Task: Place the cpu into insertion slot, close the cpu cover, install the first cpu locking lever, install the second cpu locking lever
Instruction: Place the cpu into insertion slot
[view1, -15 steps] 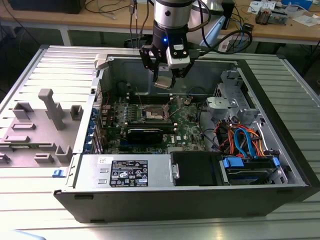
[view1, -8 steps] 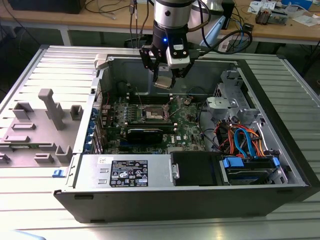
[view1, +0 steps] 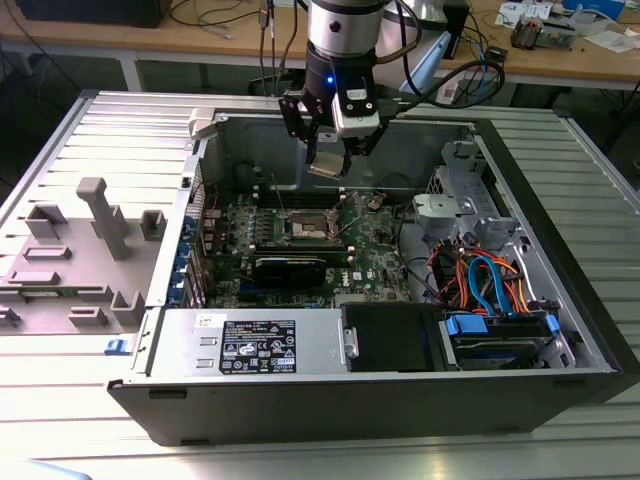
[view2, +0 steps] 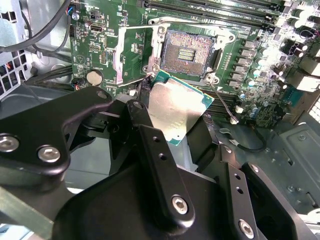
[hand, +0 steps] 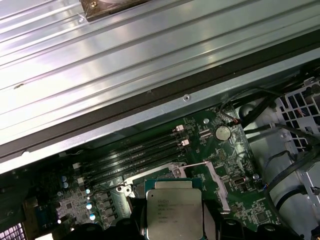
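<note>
My gripper hangs over the open computer case, shut on the cpu, a small flat square chip with a silvery top. In the second wrist view the black fingers clamp the cpu by its edges, tilted, a short way above and beside the insertion slot. The slot's dark centre is bare and shows in the exterior view on the green board. The cpu cover, a thin silvery frame, lies swung open beside the slot. The first wrist view shows the cpu from its printed top.
Long black memory slots run beside the socket. A black card lies in front of it, then the power supply. A drive cage with blue and orange cables sits at the exterior view's right. A grey fixture lies outside the case.
</note>
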